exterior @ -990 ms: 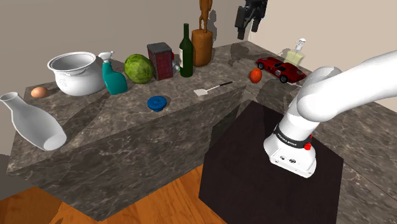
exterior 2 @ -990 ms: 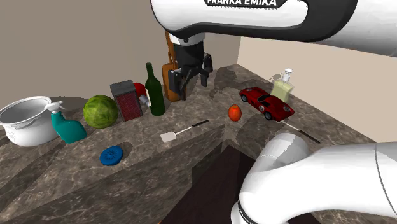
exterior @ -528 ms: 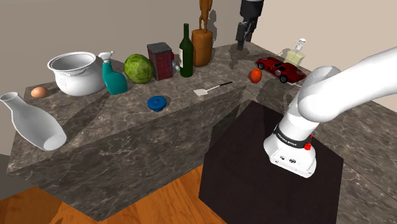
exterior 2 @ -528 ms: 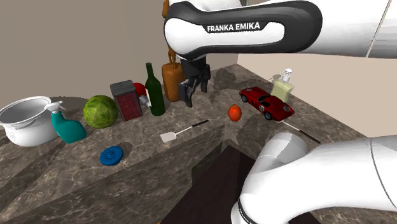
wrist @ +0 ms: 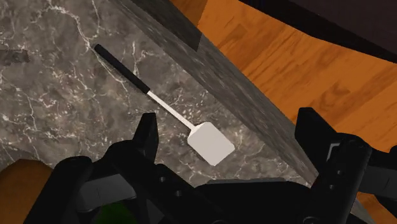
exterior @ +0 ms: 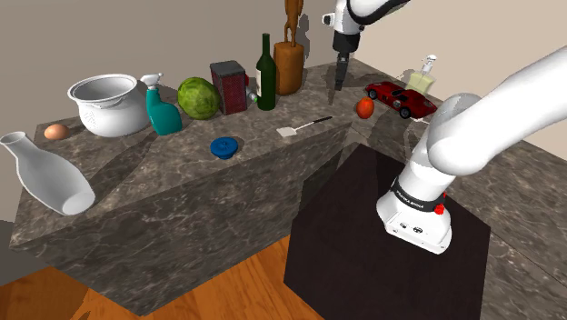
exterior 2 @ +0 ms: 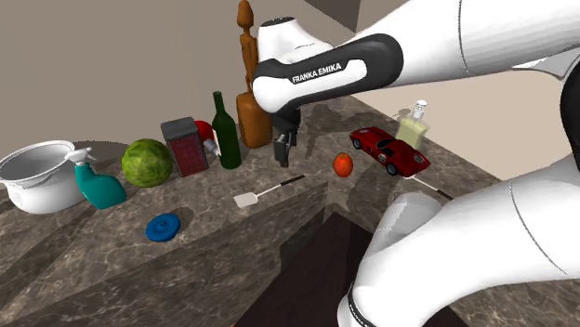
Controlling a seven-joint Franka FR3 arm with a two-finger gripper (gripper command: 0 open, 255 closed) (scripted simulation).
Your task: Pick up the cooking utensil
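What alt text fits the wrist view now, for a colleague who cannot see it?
A spatula with black handle and white blade lies flat on the dark marbled counter below the open end effector, blade seen between the fingers, untouched. Past the counter edge is orange wood floor.

Brought the fingers (exterior: pixel 340 75) down over the last second, from high above the tabletop (exterior: pixel 182 173) to hang lower, still well above it. Turned them about the wrist as well: broadside and plainly spread a second ago, edge-on and narrow now in the shoulder view. Closed only part of the gap to the spatula (wrist: pixel 167 108), still well below the fingertips. Swung the lettered arm link (exterior 2: pixel 325 72) from level across the second exterior view's top edge to a slant running down toward the fingers.
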